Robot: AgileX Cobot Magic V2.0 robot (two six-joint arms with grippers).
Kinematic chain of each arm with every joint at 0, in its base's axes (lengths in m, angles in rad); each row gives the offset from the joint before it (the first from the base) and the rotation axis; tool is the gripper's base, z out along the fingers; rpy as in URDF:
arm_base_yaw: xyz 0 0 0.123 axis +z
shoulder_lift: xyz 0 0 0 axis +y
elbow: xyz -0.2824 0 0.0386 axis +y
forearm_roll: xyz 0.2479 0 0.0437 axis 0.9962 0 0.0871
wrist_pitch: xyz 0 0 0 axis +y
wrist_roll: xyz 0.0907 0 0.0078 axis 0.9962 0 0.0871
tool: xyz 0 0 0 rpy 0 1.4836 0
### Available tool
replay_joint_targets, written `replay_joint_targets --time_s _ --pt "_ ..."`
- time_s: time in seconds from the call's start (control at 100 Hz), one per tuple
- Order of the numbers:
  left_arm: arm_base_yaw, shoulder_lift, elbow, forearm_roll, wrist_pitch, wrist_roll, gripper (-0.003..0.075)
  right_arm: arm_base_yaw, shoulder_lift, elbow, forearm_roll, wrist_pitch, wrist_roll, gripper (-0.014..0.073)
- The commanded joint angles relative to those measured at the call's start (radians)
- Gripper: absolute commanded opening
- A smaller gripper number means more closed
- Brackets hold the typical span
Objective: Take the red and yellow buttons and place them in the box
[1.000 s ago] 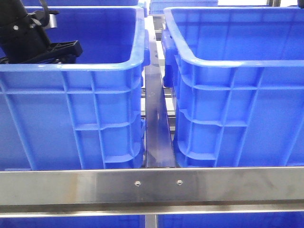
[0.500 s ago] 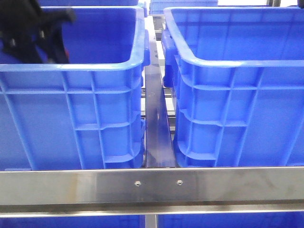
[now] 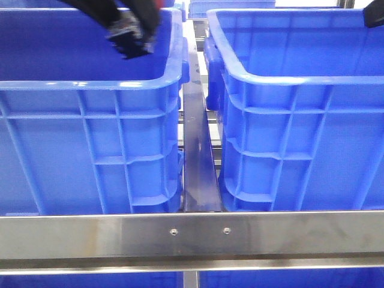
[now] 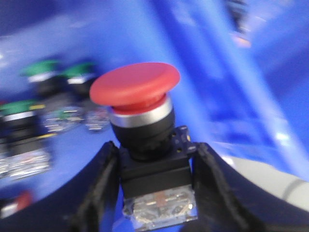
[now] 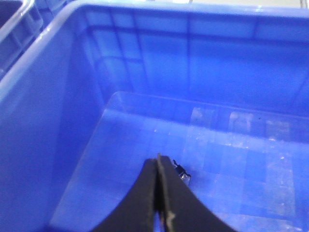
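Above left bin (image 3: 90, 84), I see left gripper (image 4: 157, 193) pinching red button (image 4: 135, 89) by black base. Over right bin (image 5: 58, 145), right gripper (image 5: 158, 193) fingers pressed together, holding nothing.

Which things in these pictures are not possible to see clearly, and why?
- Bin contents, front view: hidden by the left bin's near wall.
- Right gripper, front view: cut off by the frame corner.
- Green buttons, left wrist view: blurred by motion.
- Small dark object, right wrist view: half hidden behind the fingers, too small to identify.
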Motion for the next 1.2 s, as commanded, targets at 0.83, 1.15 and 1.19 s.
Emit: replay_joint_targets --time_s 0.83,1.15,1.19 --pt "-0.141 -0.045 -0.026 -0.026 -0.117 -0.001 0.0021 -0.001 0.082 -0.275 0.012 0.62 0.485 0.0535" --pt "-0.141 -0.045 -0.026 -0.026 -0.117 -0.001 0.0021 0.109 0.265 -0.429 0.012 0.783 0.55 0.0535" --pt "-0.141 -0.045 -0.026 -0.026 -0.117 -0.001 0.0021 0.12 0.279 -0.44 0.012 0.779 0.557 0.0535"
